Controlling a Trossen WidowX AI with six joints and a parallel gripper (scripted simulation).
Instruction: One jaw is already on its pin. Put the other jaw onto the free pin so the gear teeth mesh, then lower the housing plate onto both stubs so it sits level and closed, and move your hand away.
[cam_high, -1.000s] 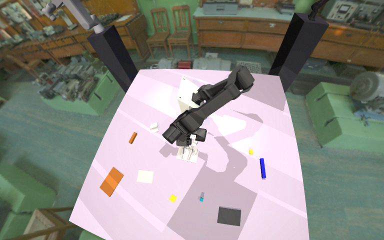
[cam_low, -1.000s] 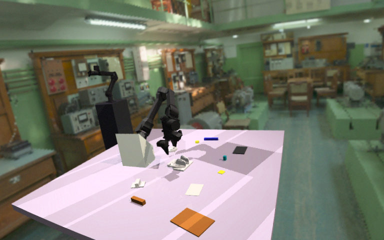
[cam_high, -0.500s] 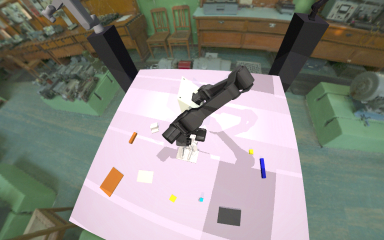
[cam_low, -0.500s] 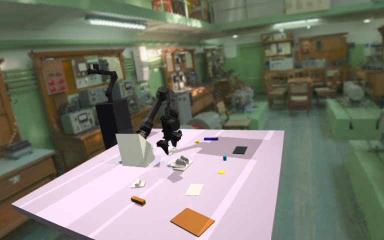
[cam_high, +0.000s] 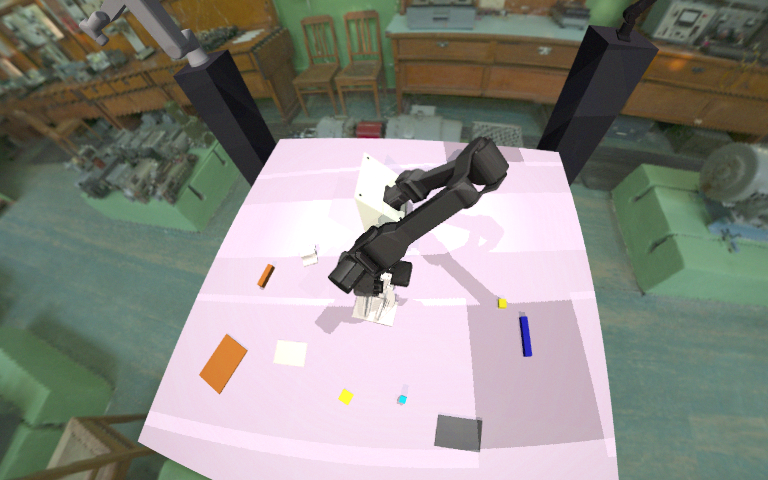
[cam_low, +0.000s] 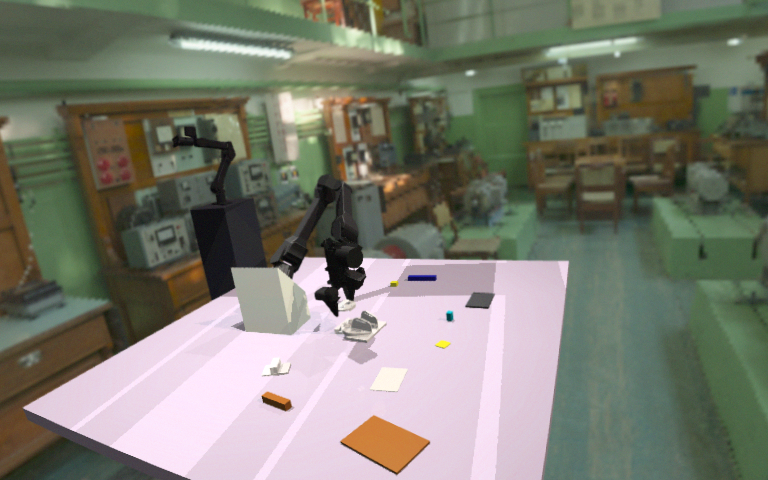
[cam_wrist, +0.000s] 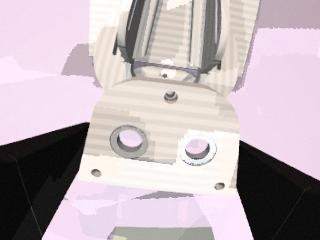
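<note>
My gripper (cam_high: 387, 280) (cam_low: 344, 302) (cam_wrist: 162, 138) is shut on the pale housing plate, one black finger at each side edge. The housing plate (cam_low: 346, 306) (cam_wrist: 165, 120) shows two large ringed holes and smaller screw holes in the wrist view. It hangs over the rear end of the white base (cam_high: 386, 320) (cam_wrist: 243, 35); the gap below it cannot be judged. Two long grey jaws, the left jaw (cam_wrist: 128, 37) and the right jaw (cam_wrist: 214, 37), run forward side by side on the base. Their pins, stubs and gear teeth are hidden under the plate.
A tall cream block (cam_high: 370, 181) (cam_low: 263, 300) stands behind the base, by the arm. A small white part (cam_high: 309, 258) (cam_low: 276, 367) and an orange bar (cam_high: 265, 275) (cam_low: 276, 400) lie to its left in the top view. A cream sheet (cam_high: 290, 353) lies nearer the front.
</note>
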